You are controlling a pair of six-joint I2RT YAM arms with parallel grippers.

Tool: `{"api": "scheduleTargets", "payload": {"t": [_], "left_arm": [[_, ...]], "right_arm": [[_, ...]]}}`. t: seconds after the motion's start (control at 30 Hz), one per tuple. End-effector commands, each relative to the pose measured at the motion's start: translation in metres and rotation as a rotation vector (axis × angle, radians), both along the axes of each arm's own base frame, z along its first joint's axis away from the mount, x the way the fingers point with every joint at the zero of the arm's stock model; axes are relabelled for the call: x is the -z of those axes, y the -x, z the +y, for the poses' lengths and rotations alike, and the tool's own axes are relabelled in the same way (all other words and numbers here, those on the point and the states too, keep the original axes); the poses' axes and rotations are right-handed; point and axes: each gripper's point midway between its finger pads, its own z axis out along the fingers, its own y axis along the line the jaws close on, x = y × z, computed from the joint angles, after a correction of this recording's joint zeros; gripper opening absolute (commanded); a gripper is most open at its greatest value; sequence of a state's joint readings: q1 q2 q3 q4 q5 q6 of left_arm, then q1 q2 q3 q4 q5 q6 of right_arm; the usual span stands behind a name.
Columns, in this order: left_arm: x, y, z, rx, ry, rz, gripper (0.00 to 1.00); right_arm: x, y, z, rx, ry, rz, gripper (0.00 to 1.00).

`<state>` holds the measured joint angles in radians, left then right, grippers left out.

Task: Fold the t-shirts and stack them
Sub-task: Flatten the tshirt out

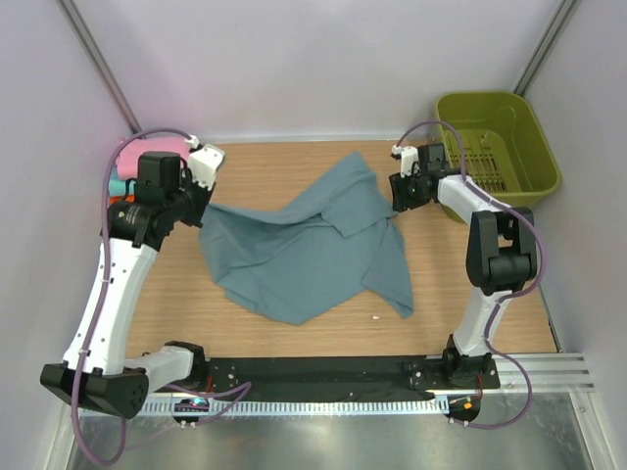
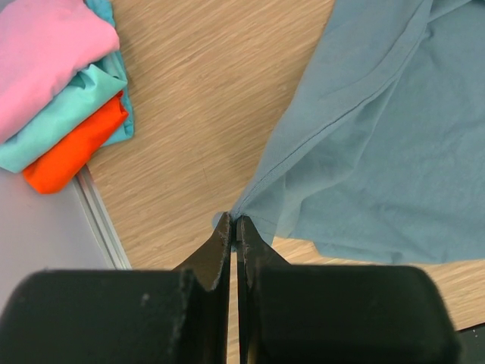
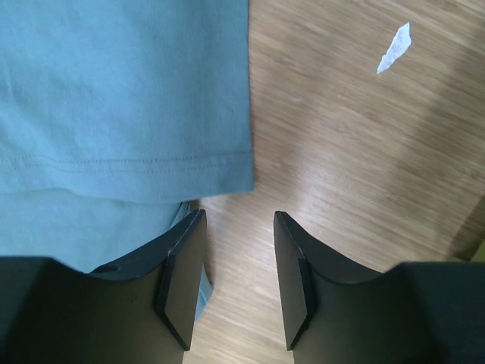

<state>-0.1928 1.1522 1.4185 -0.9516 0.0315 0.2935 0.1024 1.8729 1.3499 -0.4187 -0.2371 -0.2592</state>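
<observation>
Beside stack (image 2: pixel 61 83), left fingers (image 2: pixel 217 254) pinch t-shirt (image 2: pixel 379 152) corner; bare wood (image 2: pixel 204 98) between.

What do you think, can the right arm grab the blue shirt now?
Probably yes. The right gripper is open right beside the shirt hem, over the table, and nothing lies between them. It would likely only need to slide a little sideways.

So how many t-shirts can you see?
4. The blue-grey t-shirt lies rumpled on the table; the pink t-shirt, teal t-shirt and orange t-shirt sit folded in a stack at the back left. More could hide underneath.
</observation>
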Motion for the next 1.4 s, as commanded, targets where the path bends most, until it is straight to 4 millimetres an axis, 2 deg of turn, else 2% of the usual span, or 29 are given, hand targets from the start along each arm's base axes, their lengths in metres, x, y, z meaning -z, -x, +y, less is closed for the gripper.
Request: {"api": "scheduleTargets", "payload": {"t": [0.0, 0.03, 0.17, 0.43, 0.9, 1.13, 1.3, 1.37], "left_arm": [[-0.015, -0.005, -0.002, 0.002, 0.023, -0.034, 0.00], [-0.015, -0.006, -0.002, 0.000, 0.023, -0.031, 0.00], [-0.014, -0.010, -0.001, -0.001, 0.014, -0.025, 0.00], [-0.013, -0.019, 0.001, -0.011, -0.003, -0.019, 0.00], [-0.015, -0.030, 0.001, -0.011, -0.009, -0.027, 0.00], [-0.015, -0.029, 0.001, -0.012, -0.011, -0.027, 0.00], [-0.015, -0.026, 0.003, -0.016, -0.020, -0.027, 0.00], [-0.015, -0.025, 0.005, -0.018, -0.024, -0.028, 0.00]], "right_arm": [[-0.022, -0.030, 0.002, 0.025, -0.047, -0.076, 0.46], [-0.013, -0.031, 0.000, 0.031, -0.046, -0.056, 0.46], [-0.004, -0.041, -0.004, 0.041, -0.049, -0.043, 0.46], [0.015, -0.042, 0.000, 0.032, -0.075, 0.013, 0.44], [0.042, -0.001, 0.008, 0.004, -0.116, 0.153, 0.42], [0.046, -0.009, 0.012, 0.005, -0.133, 0.151, 0.41], [0.050, -0.004, 0.021, -0.016, -0.164, 0.178, 0.36], [0.050, -0.003, 0.022, -0.020, -0.171, 0.182, 0.31]]}}
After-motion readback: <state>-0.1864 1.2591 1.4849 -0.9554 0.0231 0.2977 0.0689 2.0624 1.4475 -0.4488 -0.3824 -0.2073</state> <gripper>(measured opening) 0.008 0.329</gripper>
